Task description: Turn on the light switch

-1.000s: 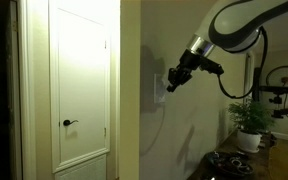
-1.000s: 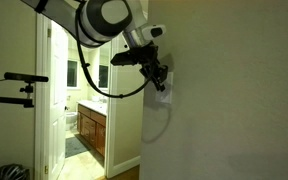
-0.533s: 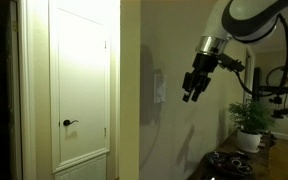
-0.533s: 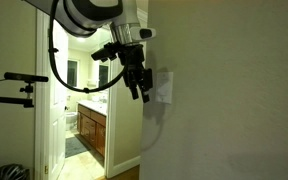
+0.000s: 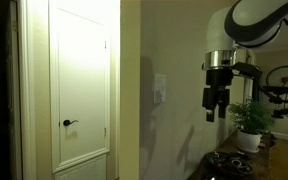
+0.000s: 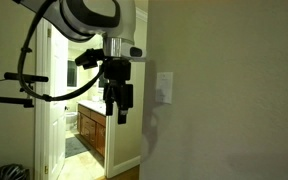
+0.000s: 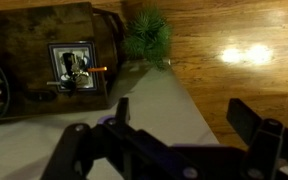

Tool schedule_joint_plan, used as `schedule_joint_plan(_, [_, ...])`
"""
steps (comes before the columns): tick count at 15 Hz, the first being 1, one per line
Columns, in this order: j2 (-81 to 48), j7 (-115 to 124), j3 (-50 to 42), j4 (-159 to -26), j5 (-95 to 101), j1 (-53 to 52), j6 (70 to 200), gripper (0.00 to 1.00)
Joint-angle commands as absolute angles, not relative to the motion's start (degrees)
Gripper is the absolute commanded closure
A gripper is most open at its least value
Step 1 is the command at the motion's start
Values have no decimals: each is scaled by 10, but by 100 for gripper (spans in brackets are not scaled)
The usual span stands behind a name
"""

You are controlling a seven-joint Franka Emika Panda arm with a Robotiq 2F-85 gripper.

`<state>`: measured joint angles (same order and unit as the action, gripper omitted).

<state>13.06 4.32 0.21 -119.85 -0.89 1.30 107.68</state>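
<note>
gripper (image 7: 164, 125): jaws wide apart, nothing held, aimed down at the floor (image 7: 234, 80) | arm (image 5: 249, 15): arched overhead, wrist vertical | light switch (image 5: 160, 89): on the wall (image 5: 179, 50) by the corner, well apart from gripper | status: we cannot read on/off; nothing is touching the plate.

A white panelled door (image 5: 82, 85) stands shut, with a dark lever handle (image 5: 69, 123) low on its left side. In an exterior view, a leafy potted plant (image 5: 250, 116) sits in a white pot (image 5: 248, 141) near some dark objects (image 5: 227, 165). An open doorway shows a wooden vanity cabinet (image 6: 92, 132) in a lit room. In the wrist view the plant (image 7: 147, 35) stands at the end of a dark brown bench (image 7: 29, 25), beside a wooden floor (image 7: 239, 55).
</note>
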Motion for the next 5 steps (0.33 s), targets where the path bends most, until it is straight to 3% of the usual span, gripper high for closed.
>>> schedule_joint_plan(1, [131, 43, 1, -1204, -9, 11, 1071, 0])
schedule_joint_plan(5, [136, 43, 2, -1215, -9, 11, 1068, 0])
